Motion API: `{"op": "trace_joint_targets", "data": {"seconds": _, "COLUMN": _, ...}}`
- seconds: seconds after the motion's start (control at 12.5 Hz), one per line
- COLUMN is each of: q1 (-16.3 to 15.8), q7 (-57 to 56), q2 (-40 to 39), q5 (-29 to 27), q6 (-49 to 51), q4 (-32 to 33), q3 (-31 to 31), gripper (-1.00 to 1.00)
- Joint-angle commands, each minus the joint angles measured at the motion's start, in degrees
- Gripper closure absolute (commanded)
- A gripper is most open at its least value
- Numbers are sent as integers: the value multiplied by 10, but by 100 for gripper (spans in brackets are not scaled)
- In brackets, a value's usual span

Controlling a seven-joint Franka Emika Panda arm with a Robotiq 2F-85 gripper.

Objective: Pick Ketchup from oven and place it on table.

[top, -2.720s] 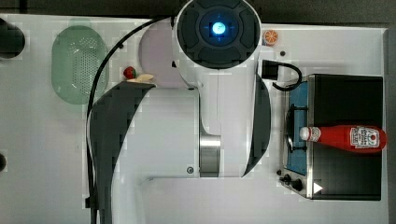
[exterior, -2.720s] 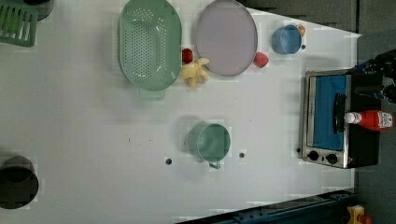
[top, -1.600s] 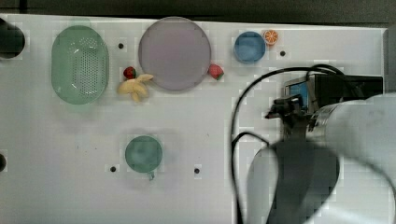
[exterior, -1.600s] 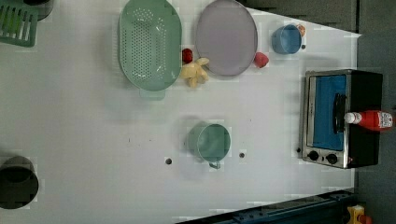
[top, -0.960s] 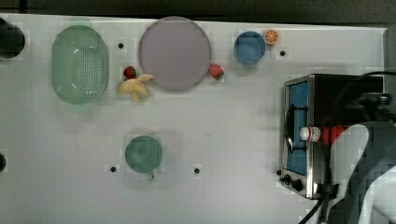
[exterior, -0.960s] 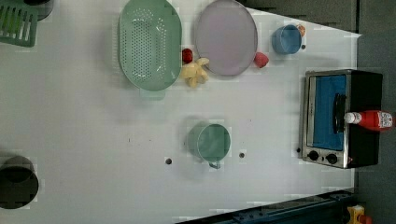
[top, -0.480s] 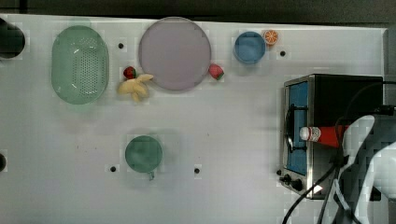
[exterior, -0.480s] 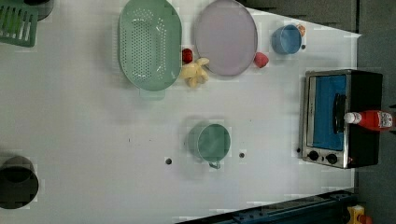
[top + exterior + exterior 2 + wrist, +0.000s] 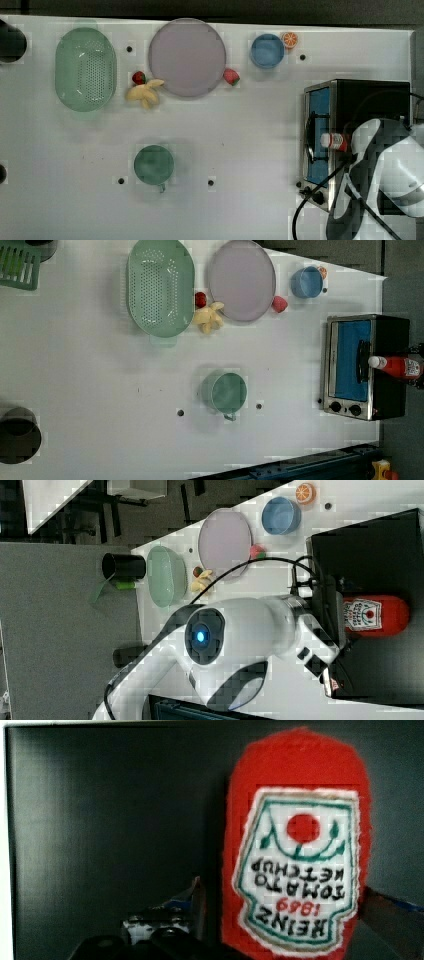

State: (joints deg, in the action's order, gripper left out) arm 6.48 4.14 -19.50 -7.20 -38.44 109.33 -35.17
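The Ketchup (image 9: 297, 845) is lying on top of the oven (image 9: 390, 405), its long axis running twelve to six between the fingers (image 9: 197, 905) of the wide-open, empty gripper (image 9: 285, 912).

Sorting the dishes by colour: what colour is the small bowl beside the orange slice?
Blue bowl, clearest in the top view.
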Motion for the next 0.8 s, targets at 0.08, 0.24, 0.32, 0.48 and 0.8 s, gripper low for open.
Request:
{"op": "trace_joint_targets", "data": {"seconds": 0.08, "q1": 9, "q7": -10, "q2": -5, "q5": -4, "q6": -8, "q4": -17, "q3": -8, "gripper": -68}}
{"op": "trace_joint_targets", "data": {"seconds": 0.24, "q1": 9, "q7": -10, "q2": -2, "q5": -4, "q6": -7, "q4": -21, "q3": -8, "gripper": -20}}
{"op": "trace_joint_targets", "data": {"seconds": 0.32, "q1": 8, "q7": -10, "q2": 1, "q5": -4, "q6": -6, "q4": -23, "q3": -7, "gripper": -20}}
{"op": "trace_joint_targets", "data": {"seconds": 0.48, "q1": -9, "q7": -10, "q2": 26, "q5": 0, "q6": 32, "q4": -49, "q3": 2, "gripper": -20}}
{"op": "trace_joint_targets", "data": {"seconds": 0.8, "q1": -72, "q7": -10, "q2": 90, "q5": 20, "q6": 168, "q4": -104, "q3": 56, "gripper": -20}}
